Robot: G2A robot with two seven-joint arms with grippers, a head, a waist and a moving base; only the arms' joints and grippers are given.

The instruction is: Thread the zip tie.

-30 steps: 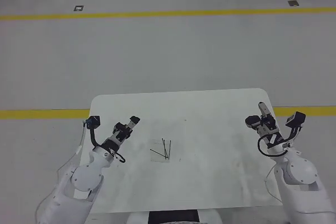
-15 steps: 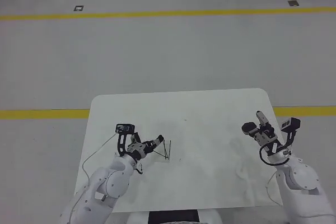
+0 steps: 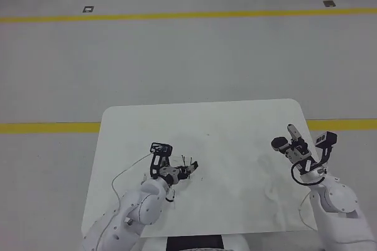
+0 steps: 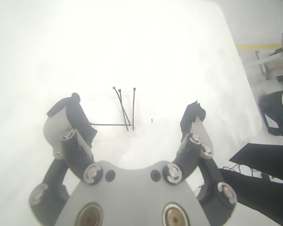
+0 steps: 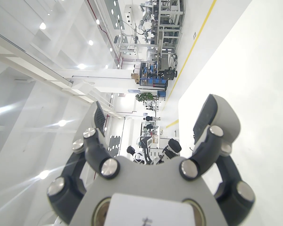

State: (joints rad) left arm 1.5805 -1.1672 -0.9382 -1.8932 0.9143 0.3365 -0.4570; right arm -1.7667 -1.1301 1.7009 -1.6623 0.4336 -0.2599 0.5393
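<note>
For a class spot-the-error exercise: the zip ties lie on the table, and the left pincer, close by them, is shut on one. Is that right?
Not quite. The left pincer is open, its fingers spread wide and gripping nothing, as the left wrist view shows. The rest holds: the zip ties lie on the table, with the pincer close by them.
</note>
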